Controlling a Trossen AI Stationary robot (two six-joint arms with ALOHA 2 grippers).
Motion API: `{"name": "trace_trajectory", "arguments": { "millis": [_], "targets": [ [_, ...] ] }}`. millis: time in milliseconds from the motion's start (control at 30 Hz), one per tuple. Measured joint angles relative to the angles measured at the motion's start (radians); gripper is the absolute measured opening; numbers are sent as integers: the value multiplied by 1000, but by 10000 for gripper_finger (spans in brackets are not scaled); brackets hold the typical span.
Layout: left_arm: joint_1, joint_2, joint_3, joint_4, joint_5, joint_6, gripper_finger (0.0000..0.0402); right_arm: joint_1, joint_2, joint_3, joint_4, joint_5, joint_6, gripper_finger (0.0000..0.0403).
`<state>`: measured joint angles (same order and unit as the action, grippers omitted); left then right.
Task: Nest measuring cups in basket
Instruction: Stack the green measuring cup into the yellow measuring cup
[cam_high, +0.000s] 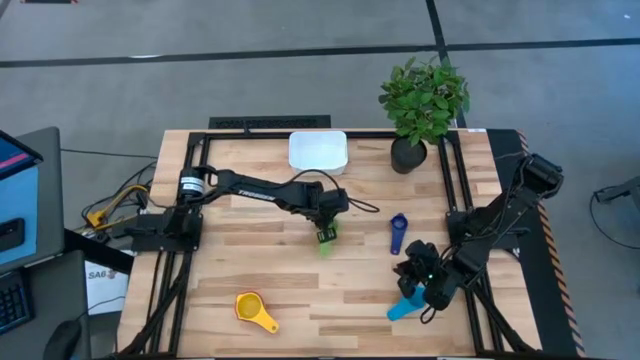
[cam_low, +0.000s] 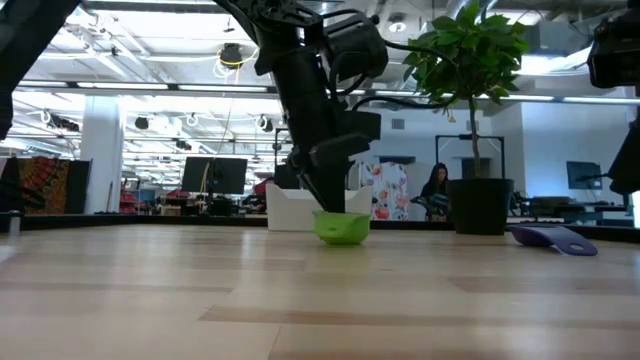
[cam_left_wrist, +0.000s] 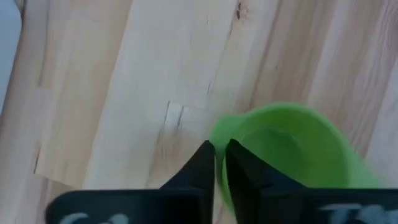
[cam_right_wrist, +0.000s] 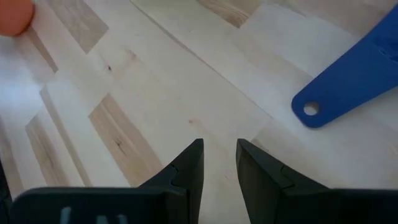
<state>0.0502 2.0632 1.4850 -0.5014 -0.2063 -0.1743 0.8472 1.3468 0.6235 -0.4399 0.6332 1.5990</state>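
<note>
My left gripper (cam_high: 327, 232) stands at the table's middle, shut on a green measuring cup (cam_low: 342, 227), which is low at the table top in front of the white basket (cam_high: 318, 151). My right gripper (cam_high: 428, 283) is at the near right, slightly open and empty, beside a light blue cup (cam_high: 404, 307) whose flat handle (cam_right_wrist: 348, 81) lies on the wood. A dark blue cup (cam_high: 398, 232) and a yellow cup (cam_high: 255, 310) lie on the table. An orange thing (cam_right_wrist: 11, 15) shows at the edge of the right wrist view. My left gripper pinches the green cup's wall at the rim (cam_left_wrist: 219, 138), one finger (cam_left_wrist: 242, 171) inside the bowl and one (cam_left_wrist: 200, 171) outside. The fingers come from above, pointing down. The cup sits upright, mouth up; whether its bottom (cam_low: 342, 241) touches the table, I cannot tell.
A black plant pot (cam_high: 408, 156) with a green plant stands at the far right, beside the basket. Black frame rails (cam_high: 455, 190) run along the table's left, right and far sides. Bare wood lies between the green cup and the yellow cup.
</note>
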Motion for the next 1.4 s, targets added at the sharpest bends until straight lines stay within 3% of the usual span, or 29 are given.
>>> {"name": "trace_trajectory", "arguments": {
  "millis": [167,333,567,733,1000,1400],
  "targets": [
    [-5,-3,0,-49,-15,-56,13,-14,0,0,-1,7,-11,119],
    [-47,-21,1,-195,-109,-145,4,-50,0,0,20,50,-96,119],
    [-193,-120,-1,-397,-244,-332,5,-134,0,0,114,46,-304,119],
    [-303,-187,-1,-491,-272,-505,3,-196,0,0,184,43,-441,117],
    [-501,-252,0,-670,-291,-922,3,-277,0,0,232,-7,-547,104],
    [-811,-292,0,-715,-163,-1611,4,-380,0,0,265,-65,-685,102]
  ]
}}
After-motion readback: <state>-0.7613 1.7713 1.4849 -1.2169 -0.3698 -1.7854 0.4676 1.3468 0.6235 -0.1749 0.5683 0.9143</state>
